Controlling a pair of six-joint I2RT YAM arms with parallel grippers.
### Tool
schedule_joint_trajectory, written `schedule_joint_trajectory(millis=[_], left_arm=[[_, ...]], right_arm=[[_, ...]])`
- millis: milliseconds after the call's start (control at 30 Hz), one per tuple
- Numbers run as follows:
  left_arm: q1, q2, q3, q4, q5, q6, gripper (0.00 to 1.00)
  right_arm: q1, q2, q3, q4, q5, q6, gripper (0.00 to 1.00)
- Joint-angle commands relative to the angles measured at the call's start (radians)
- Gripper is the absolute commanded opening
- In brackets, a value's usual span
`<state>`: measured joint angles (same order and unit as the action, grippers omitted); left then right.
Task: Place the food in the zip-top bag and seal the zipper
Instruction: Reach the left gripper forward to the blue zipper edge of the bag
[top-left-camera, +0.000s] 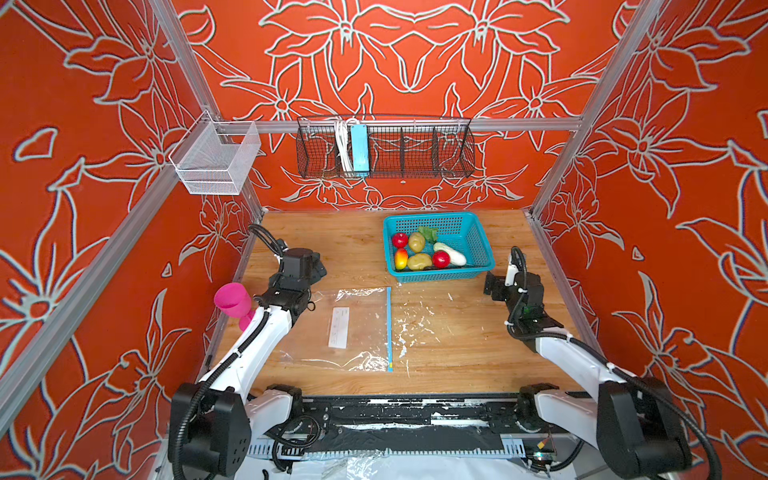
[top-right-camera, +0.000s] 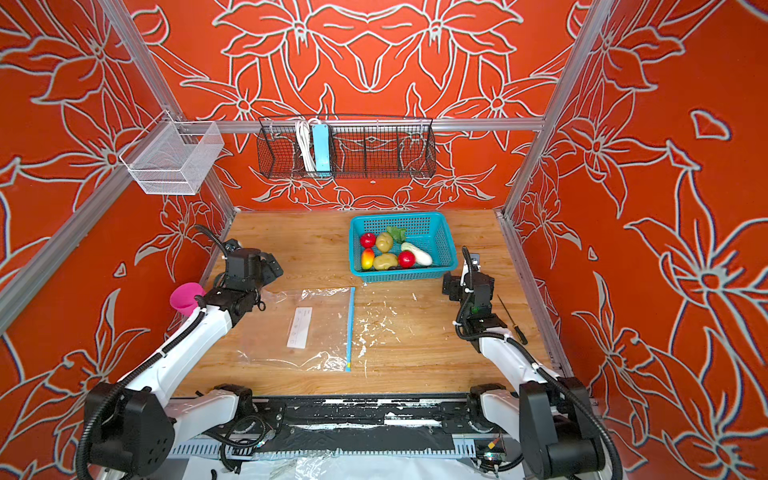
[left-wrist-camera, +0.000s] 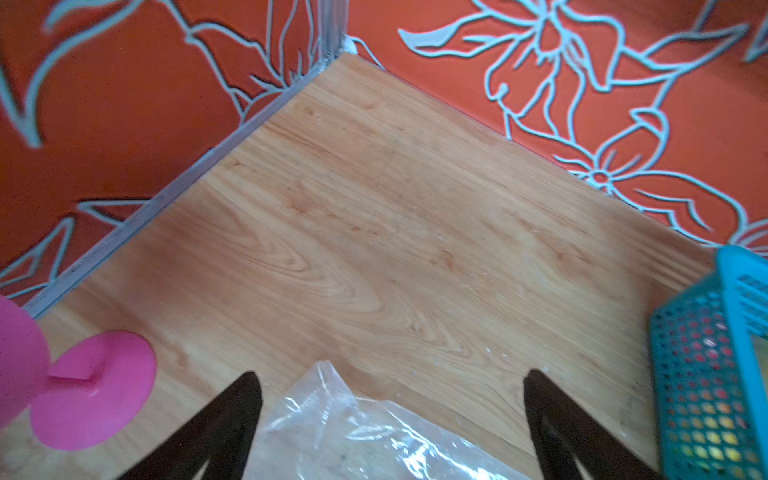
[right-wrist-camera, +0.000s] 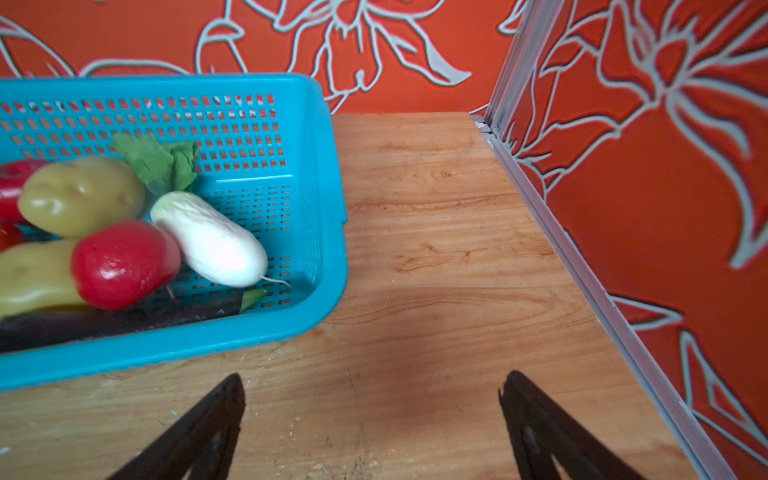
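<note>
The zip-top bag (top-left-camera: 353, 332) lies flat on the table (top-left-camera: 332, 249), zipper (top-left-camera: 389, 328) along its right edge; the teal basket (top-left-camera: 482, 237) beyond walls in the food (top-left-camera: 419, 261); a pink goblet (top-left-camera: 232, 300) sits just beside the left gripper (left-wrist-camera: 390, 376); it and the right gripper (right-wrist-camera: 374, 376) gape wide, empty.

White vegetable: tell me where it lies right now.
In both top views the white vegetable lies inside the teal basket, right of centre. It sits in the basket's right half, close beside a red ball.

A teal basket (top-left-camera: 432, 215) sits on the wooden table (top-left-camera: 332, 249), a pink goblet (top-left-camera: 232, 300) near its left edge.
</note>
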<state>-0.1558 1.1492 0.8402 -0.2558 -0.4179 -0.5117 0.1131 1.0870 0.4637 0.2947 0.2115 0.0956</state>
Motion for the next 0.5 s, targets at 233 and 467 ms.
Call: schedule_joint_trajectory(millis=[233, 467], left_arm=[[-0.290, -0.018, 0.044, -0.231, 0.025, -0.203, 0.97], [-0.435, 0.078, 0.105, -0.290, 0.032, -0.261, 0.97]], right_arm=[[0.008, -0.096, 0.125, -0.371, -0.079, 0.153, 0.98], [0.008, -0.121, 0.108, -0.422, -0.105, 0.179, 0.98]])
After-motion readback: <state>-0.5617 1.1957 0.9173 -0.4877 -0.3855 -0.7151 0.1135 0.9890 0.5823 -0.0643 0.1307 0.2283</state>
